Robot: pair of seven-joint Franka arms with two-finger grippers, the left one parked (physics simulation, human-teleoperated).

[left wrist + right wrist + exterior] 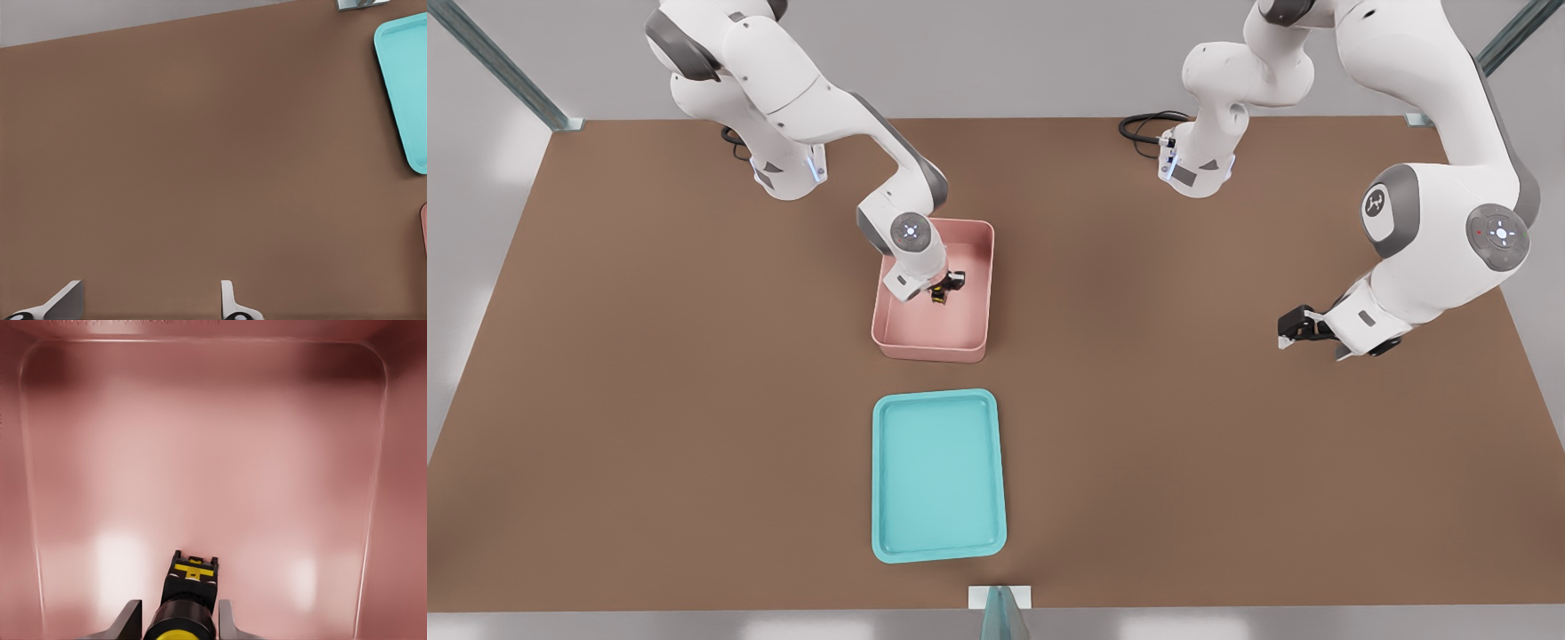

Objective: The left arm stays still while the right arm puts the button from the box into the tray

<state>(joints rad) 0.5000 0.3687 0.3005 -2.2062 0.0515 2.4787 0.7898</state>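
Observation:
The pale pink box (930,350) stands at mid-table, just beyond the turquoise tray (938,480), which lies toward the table's near edge. My gripper (944,288) reaches down inside the box from the front view's left. In the right wrist view the button (191,585), with its yellow cap and black body, sits between my two fingers (131,621), which press against its sides over the pink box floor (200,453). In the front view the button (940,297) shows as a small black and yellow speck under my wrist. The tray (408,80) holds nothing.
The parked arm hangs at the front view's right with its black gripper (1302,327) high over the brown table (649,400). Both arm bases and a black cable (1143,129) stand along the far edge. A metal post (1000,613) rises at the near edge.

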